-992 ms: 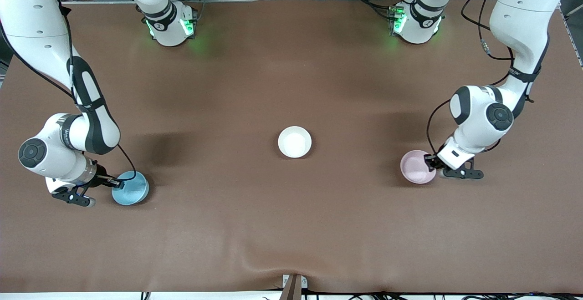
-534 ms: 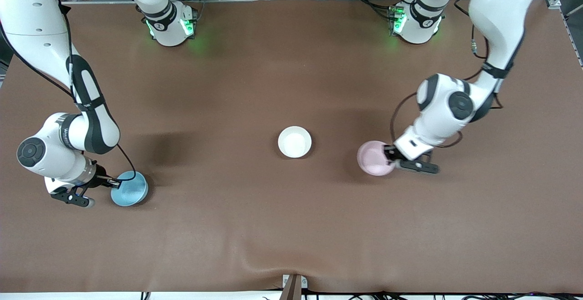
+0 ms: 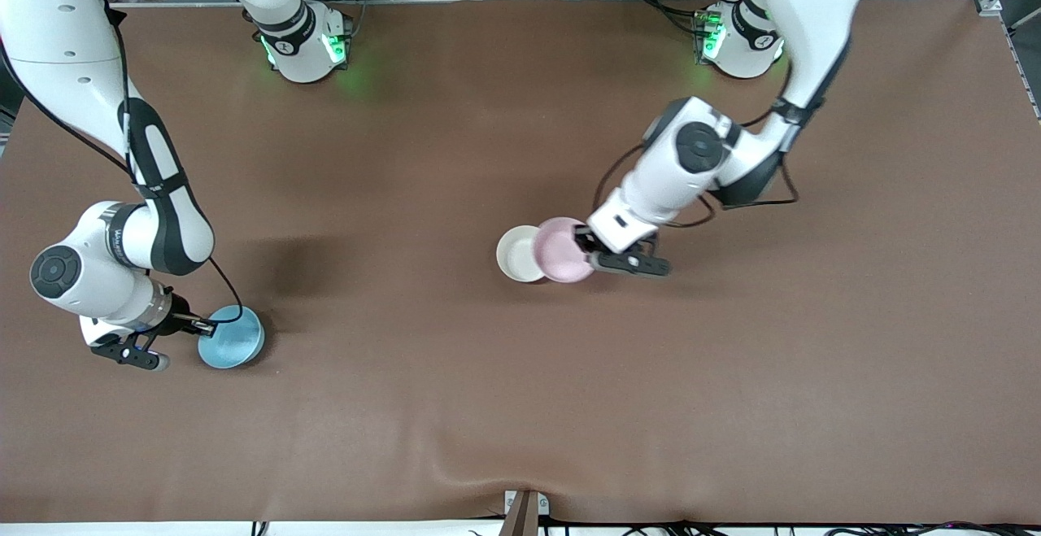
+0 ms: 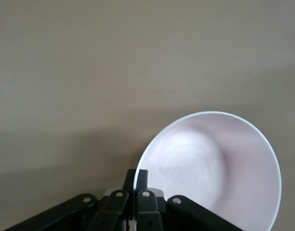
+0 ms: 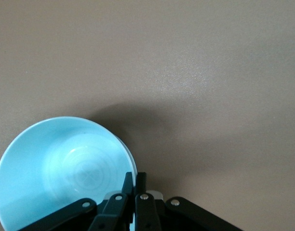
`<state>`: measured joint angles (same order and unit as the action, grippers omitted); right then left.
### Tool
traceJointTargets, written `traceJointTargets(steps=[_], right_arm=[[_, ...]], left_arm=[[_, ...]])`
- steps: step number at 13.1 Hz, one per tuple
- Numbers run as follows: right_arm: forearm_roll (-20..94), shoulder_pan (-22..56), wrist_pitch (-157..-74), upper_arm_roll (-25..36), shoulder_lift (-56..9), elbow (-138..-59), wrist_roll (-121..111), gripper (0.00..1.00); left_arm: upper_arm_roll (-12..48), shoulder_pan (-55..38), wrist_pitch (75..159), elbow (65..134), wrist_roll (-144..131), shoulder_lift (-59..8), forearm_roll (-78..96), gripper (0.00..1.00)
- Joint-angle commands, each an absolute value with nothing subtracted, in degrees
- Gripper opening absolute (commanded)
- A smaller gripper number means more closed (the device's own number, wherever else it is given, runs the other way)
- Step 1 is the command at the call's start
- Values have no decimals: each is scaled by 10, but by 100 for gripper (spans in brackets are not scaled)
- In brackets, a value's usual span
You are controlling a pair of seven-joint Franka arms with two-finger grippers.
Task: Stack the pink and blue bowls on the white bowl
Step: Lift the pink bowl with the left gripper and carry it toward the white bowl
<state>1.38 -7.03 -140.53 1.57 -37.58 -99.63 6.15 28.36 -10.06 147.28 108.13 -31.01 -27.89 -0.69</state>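
While you watch the front view, note three small round bowls of smooth, plain plastic on a matte brown table. Your left gripper pinches the rim of the pink bowl between closed fingers and holds it up over the middle of the table — its edge overlaps the white bowl, covering the side toward the left arm's end. Faint concentric rings show in the pink bowl's whitish inside. Your right gripper is clamped on the rim of the blue bowl, low at the right arm's end — whether that bowl touches the table, you cannot tell.
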Motion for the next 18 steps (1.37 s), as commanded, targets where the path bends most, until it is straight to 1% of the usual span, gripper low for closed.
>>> traceJointTargets(steps=[1,4,8,14,17,18], right_arm=[[14,-75,-1413,14,-377,-1002,67,0],[13,-75,-1413,14,-376,-1002,66,0],[14,-72,-1402,14,-360,-1003,67,0],[14,-69,-1315,11,-294,-1002,68,0],[16,-51,-1273,10,-259,-1002,69,0],[17,-40,-1256,10,-247,-1002,69,0]], left_arm=[[278,-125,1461,1042,-316,-315,-7,0],[269,-149,1462,1042,-317,-334,-8,0],[229,-195,1462,1025,-320,-352,-7,0],[226,-198,1462,1013,-319,-362,-8,0],[224,-199,1462,998,-319,-375,-8,0],[224,-199,1462,994,-319,-377,-9,9]])
